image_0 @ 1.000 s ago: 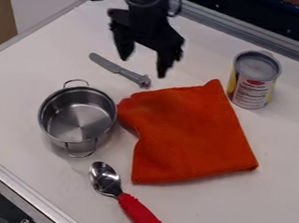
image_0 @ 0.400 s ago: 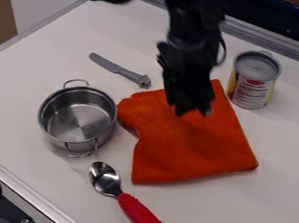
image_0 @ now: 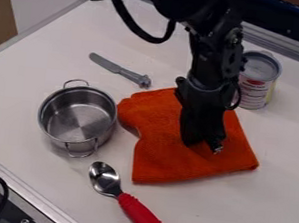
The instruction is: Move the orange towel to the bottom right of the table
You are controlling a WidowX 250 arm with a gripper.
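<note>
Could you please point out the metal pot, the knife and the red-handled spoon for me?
metal pot (image_0: pixel 54 130): camera view, on its outer side wall
knife (image_0: pixel 107 65): camera view, on its blade
red-handled spoon (image_0: pixel 140 214): camera view, on its red handle

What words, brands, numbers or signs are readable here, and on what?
Can: small print on its label, too small to read; nothing I can quote.
Orange towel, pot, spoon, knife: no text seen.

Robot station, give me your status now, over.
Tool over orange towel. Towel spread, not yet at bottom right. Spoon near its lower left corner, likely off the path.
</note>
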